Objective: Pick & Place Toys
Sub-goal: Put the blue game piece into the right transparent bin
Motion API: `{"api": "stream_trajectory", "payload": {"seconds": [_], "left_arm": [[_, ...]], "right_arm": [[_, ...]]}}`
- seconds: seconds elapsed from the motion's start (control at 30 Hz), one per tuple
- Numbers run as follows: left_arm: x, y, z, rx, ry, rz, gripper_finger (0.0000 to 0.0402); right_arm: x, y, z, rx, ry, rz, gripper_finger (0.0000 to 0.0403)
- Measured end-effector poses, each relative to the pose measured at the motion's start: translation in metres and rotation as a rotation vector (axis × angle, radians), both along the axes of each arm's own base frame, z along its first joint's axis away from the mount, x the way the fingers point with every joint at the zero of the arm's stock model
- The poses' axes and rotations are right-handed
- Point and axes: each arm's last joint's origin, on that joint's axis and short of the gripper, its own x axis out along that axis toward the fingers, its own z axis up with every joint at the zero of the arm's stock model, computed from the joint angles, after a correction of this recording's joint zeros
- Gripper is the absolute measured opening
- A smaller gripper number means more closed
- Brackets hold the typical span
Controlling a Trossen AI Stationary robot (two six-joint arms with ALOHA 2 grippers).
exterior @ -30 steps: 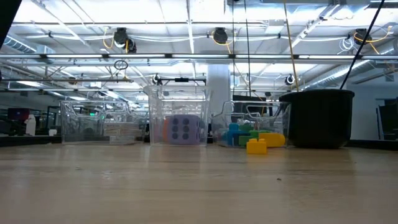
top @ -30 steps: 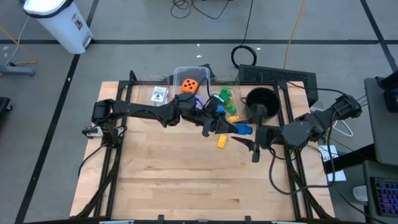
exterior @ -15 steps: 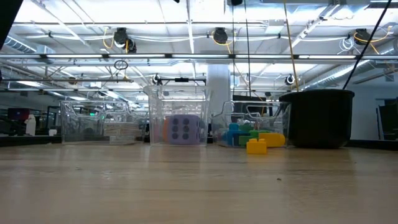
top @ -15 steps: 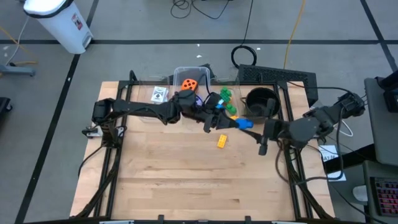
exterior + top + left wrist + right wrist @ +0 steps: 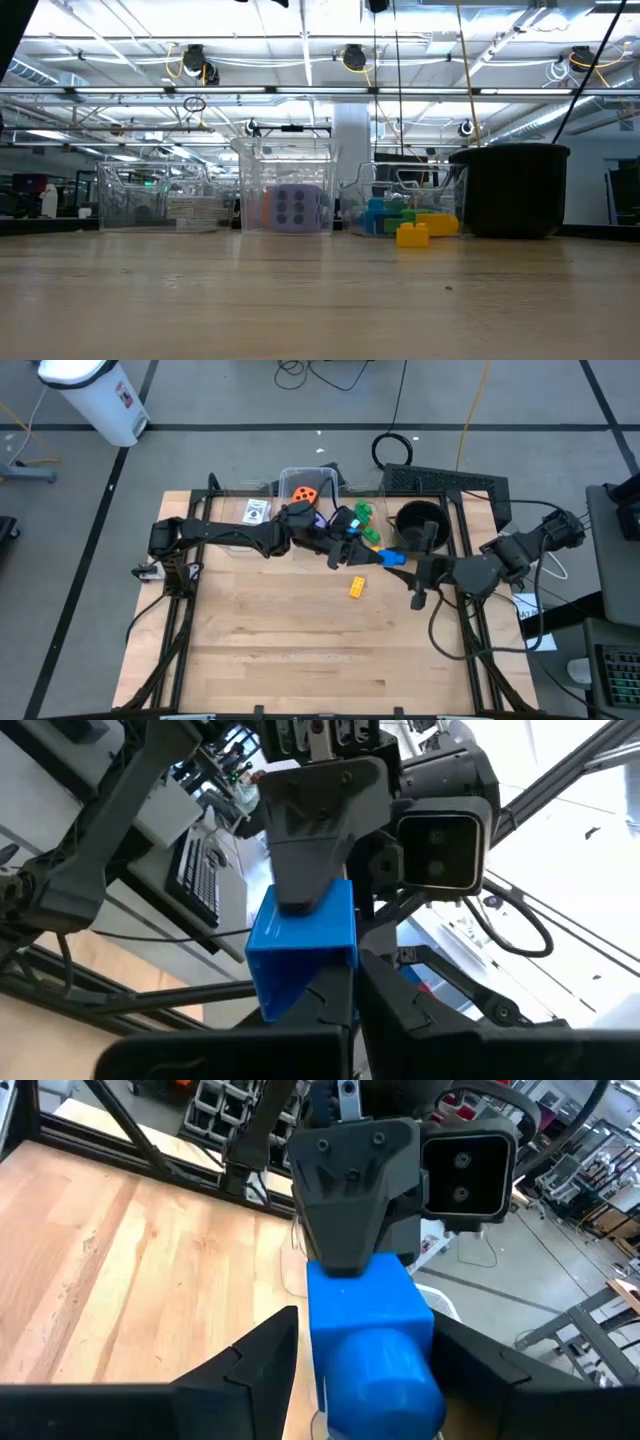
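Blue brick (image 5: 391, 558): up in the air over the counter (image 5: 280, 650), in front of the brick bin, caught between both arms; the studded end faces the right wrist camera (image 5: 375, 1342).
Left hand (image 5: 372, 557): pinched shut on one end of the blue brick; in the left wrist view the dark fingers (image 5: 330, 1010) pinch one thin wall of the hollow brick, one finger inside its open end.
Right hand (image 5: 412, 567): at the other end of the same brick, fingers (image 5: 250, 1370) spread either side of it with gaps showing, so not clamped on it yet.
Yellow brick (image 5: 357, 588): lying alone on the wood, just in front of the blue one, nothing touching it.
Orange die (image 5: 306, 493): sitting in the middle clear bin (image 5: 290, 477) at the back; from the low view a purple die (image 5: 292, 207) shows in that bin too.
Cards (image 5: 256, 512): white pack in the bin on the left.
Other bricks (image 5: 362, 520): green and yellow ones piled in the bin next to the black pot (image 5: 420, 520).
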Motion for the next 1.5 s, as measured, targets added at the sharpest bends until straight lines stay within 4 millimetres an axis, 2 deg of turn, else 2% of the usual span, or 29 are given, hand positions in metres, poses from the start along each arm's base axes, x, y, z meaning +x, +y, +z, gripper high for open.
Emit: {"api": "stream_trajectory", "payload": {"seconds": [0.23,0.5,0.77,1.0,1.27,1.5], "left_arm": [[0.000,0.000,0.000,-0.001,0.000,0.001,0.0005],[0.000,0.000,0.000,-0.010,0.004,0.000,0.0010],[-0.001,0.003,0.004,-0.025,-0.040,0.008,0.0057],[-0.004,0.017,0.011,-0.013,-0.120,0.042,0.0117],[-0.005,0.031,0.011,-0.016,-0.123,0.088,0.0201],[-0.013,0.054,0.017,0.026,-0.185,0.066,0.0227]], "right_arm": [[0.002,0.001,-0.001,-0.006,0.005,-0.003,0.0175],[0.002,0.001,-0.001,-0.007,0.007,-0.002,0.0134],[0.002,0.000,0.000,0.005,-0.007,-0.006,0.0139],[0.000,-0.008,0.009,0.041,-0.081,-0.041,0.0134],[-0.015,-0.024,0.018,0.091,-0.126,-0.076,0.0134],[-0.035,-0.045,0.020,0.184,-0.147,-0.184,0.0134]]}}
